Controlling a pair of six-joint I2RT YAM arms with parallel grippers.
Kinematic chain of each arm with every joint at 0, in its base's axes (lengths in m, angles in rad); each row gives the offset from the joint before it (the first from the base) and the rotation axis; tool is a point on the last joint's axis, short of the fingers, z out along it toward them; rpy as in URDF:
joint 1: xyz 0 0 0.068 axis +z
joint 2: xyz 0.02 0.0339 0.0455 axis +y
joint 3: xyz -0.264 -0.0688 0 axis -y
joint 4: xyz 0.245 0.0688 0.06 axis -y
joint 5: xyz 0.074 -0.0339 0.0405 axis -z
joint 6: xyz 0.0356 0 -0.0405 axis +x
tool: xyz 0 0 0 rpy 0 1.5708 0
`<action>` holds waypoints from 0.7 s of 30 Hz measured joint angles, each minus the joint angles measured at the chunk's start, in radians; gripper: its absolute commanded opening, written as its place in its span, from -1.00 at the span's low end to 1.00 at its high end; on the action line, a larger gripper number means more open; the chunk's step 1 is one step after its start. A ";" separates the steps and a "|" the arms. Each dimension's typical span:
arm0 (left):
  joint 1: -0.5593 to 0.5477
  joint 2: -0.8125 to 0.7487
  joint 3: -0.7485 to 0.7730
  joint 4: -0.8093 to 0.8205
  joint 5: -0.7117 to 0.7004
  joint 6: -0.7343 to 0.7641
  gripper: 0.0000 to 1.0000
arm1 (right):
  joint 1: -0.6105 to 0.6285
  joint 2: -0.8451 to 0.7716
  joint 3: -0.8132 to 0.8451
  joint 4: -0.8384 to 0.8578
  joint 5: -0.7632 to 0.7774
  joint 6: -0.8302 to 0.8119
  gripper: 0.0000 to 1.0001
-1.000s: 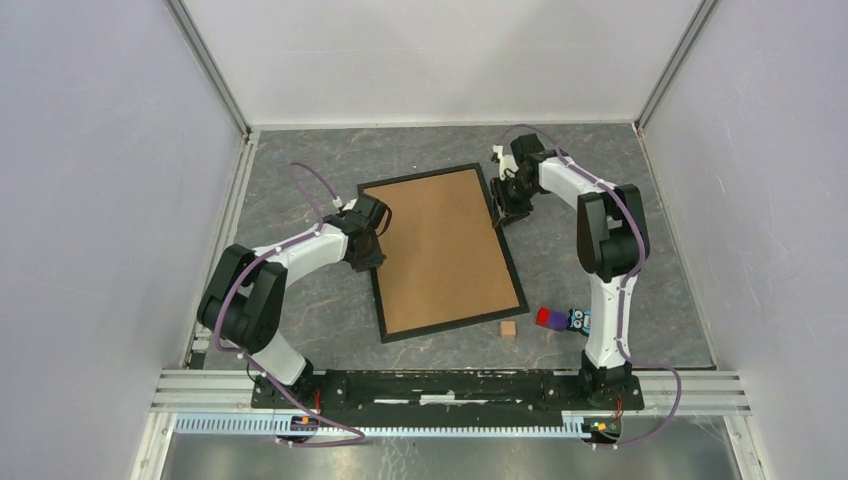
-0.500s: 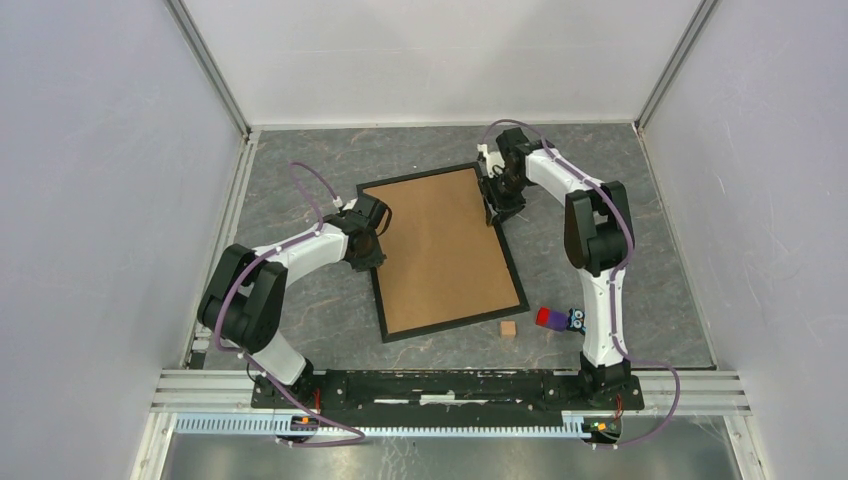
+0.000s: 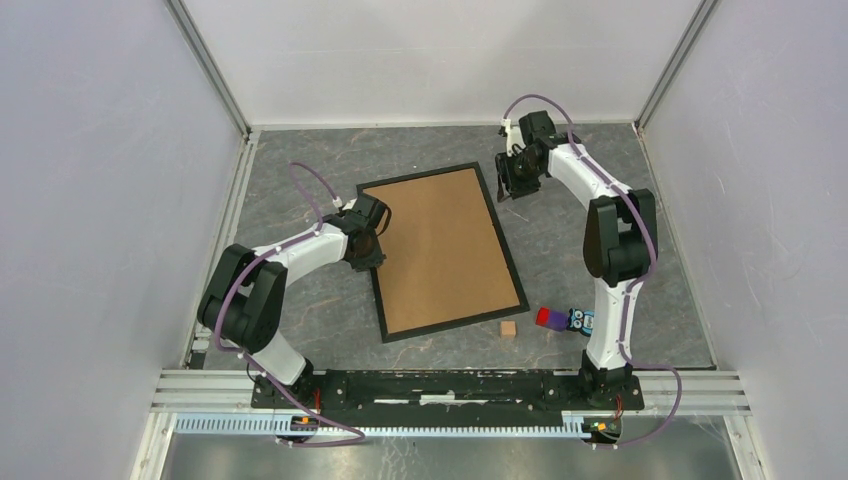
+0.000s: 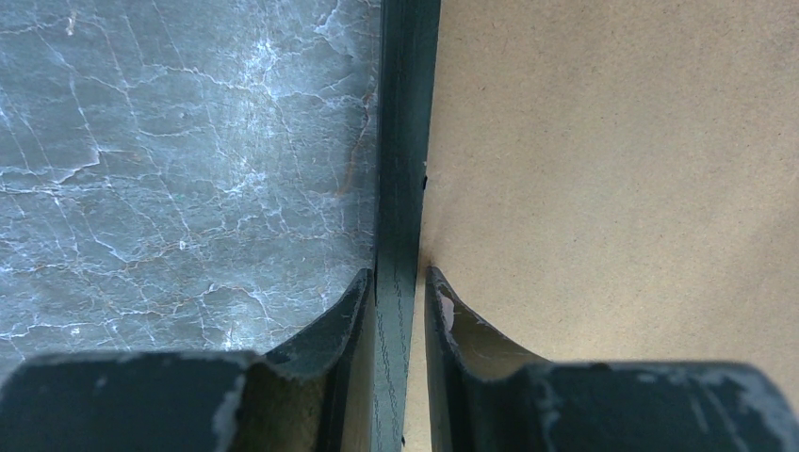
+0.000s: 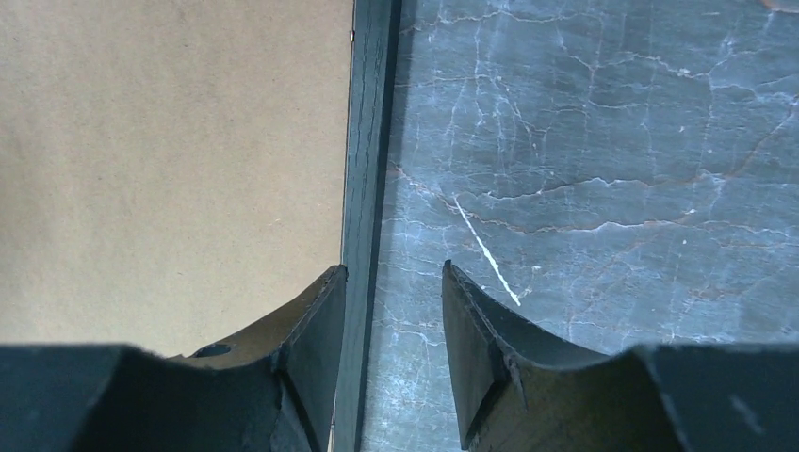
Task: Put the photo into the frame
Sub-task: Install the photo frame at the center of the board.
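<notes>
As it lies flat, the frame (image 4: 403, 141) holds board (image 3: 443, 250).

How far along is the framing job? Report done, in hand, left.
Done: backing board sits inside the frame. In hand: left gripper clamps its left rail; right gripper hovers part open just outside the right rail. Left: likely fastening the backing; whether the photo lies underneath cannot be seen.
</notes>
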 measured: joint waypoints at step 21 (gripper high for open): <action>0.005 0.000 -0.001 0.001 0.010 0.000 -0.96 | -0.014 0.220 0.092 0.223 -0.105 0.183 -0.12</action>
